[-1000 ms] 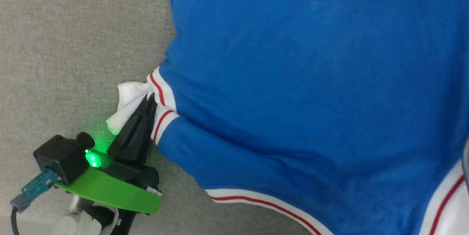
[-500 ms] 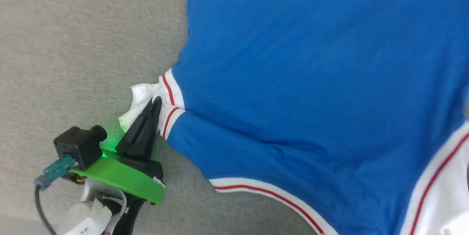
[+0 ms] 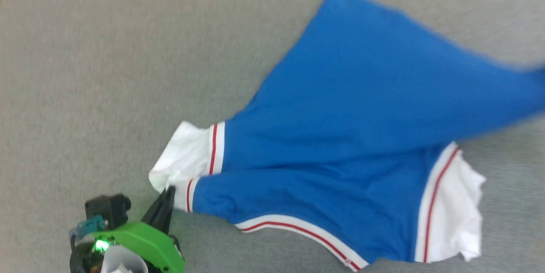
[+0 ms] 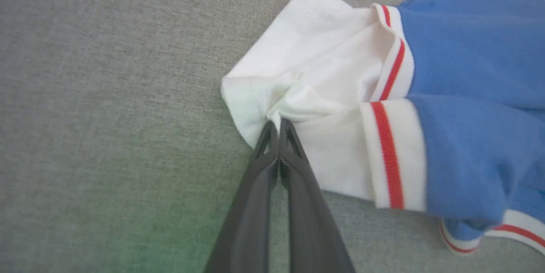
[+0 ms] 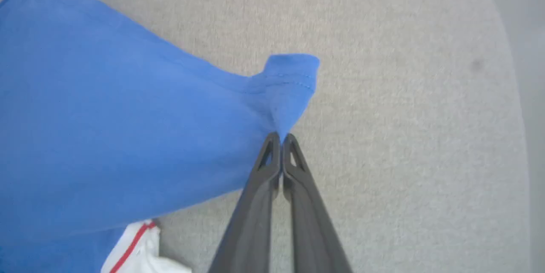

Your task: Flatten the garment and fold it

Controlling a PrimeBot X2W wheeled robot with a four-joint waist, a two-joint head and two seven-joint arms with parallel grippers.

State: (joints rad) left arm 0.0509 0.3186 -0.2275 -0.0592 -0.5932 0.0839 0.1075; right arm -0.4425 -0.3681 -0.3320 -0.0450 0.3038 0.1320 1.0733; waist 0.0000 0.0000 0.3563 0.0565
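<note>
The left gripper is closed, its two dark fingers pinching a gathered fold of the white sleeve right at their tips. The red-and-white trim and the blue body of the jersey T-shirt run away from those tips across the grey cloth-covered surface. The right gripper is also clamped shut, nipping a blue hem corner that stands up just ahead of its tips, with the blue cloth fanning out from there. Holding sleeve and hem at far-apart points likely serves to draw the fabric taut so it lays flat. The second white sleeve lies rumpled and ungripped, so flattening looks unfinished and folding not yet begun.
</note>
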